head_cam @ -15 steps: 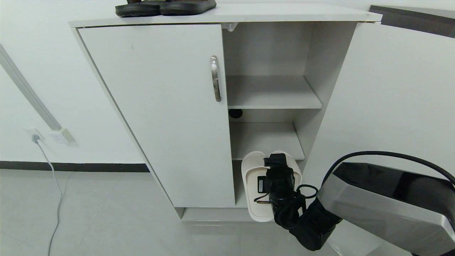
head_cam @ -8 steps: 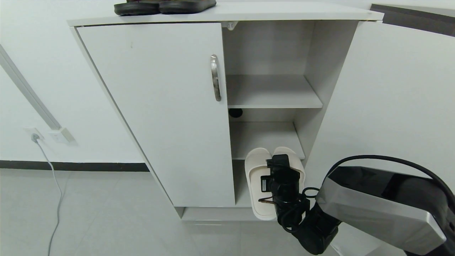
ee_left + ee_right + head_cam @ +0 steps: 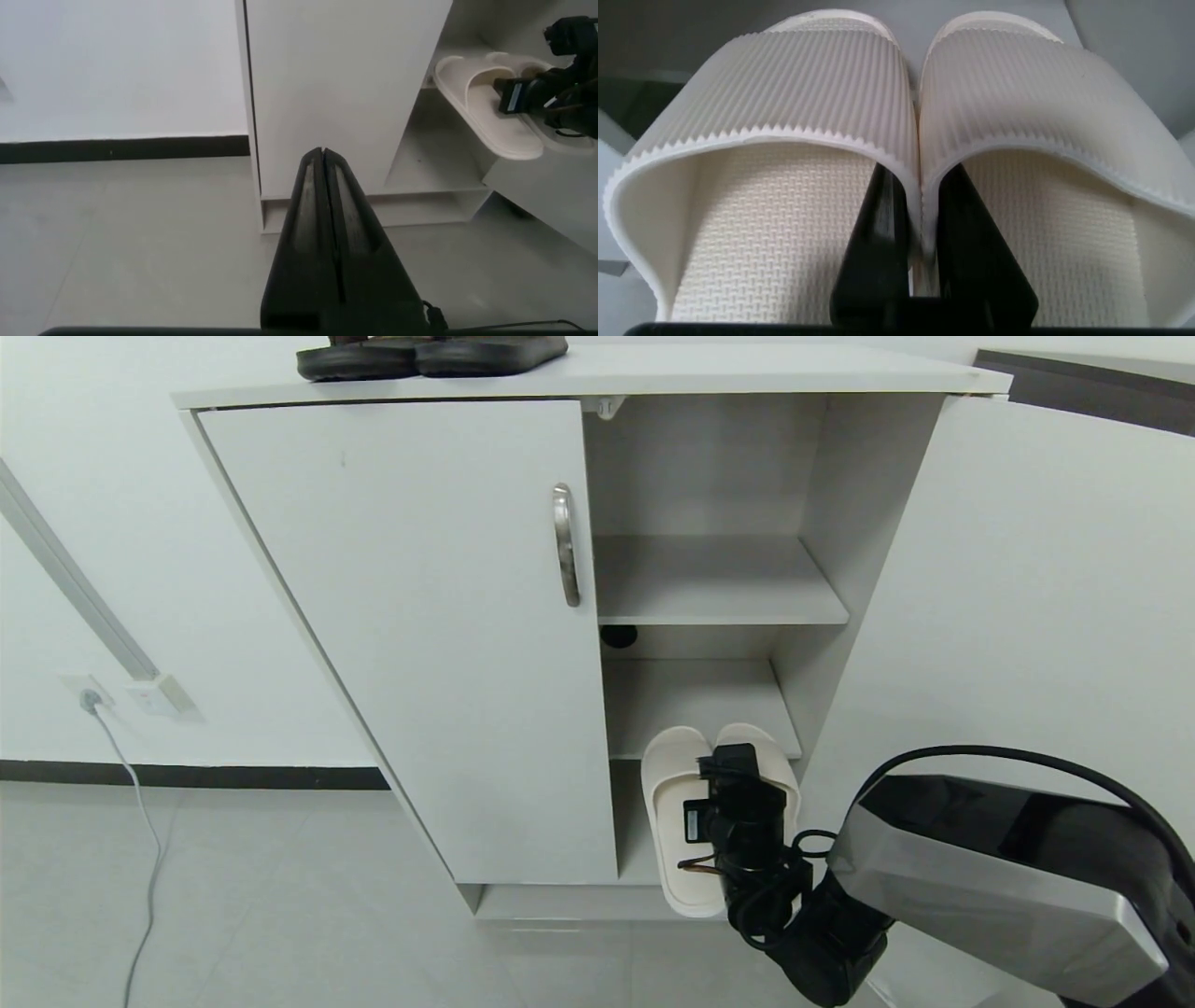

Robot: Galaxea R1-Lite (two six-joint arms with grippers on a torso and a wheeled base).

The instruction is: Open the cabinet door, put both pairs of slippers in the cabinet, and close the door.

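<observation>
**White pair at the front edge of the middle shelf, held by right gripper**

- Cabinet (image 3: 597,373): right door (image 3: 1027,588) is swung wide open; left door (image 3: 420,635) is shut, with its metal handle (image 3: 565,543) upright near the inner edge.
- The open half has an upper shelf (image 3: 714,579) and a middle shelf (image 3: 695,695), with a bottom compartment below them. There is a dark round hole (image 3: 618,635) in the back panel between the two shelves.
- White slippers (image 3: 677,803): side by side and touching, held up at the front edge of the middle shelf. Toes point inward over the middle shelf's front edge; heels jut out past the cabinet base. The soles do not rest on the compartment floor.
- Right gripper (image 3: 922,245): clamped on the two inner side walls of the white slippers, which are pinched together between the black fingers (image 3: 878,243). One finger sits inside each slipper, just behind the ribbed straps.
- Left gripper (image 3: 321,163): fingers pressed flat together with nothing between them. It sits low over the grey floor (image 3: 140,243), in front of the shut left door and well apart from the slippers.
- Black slippers (image 3: 429,355): a pair lying on the cabinet top, above the left door.
- A wall socket (image 3: 89,698) with a cable is left of the cabinet.
</observation>
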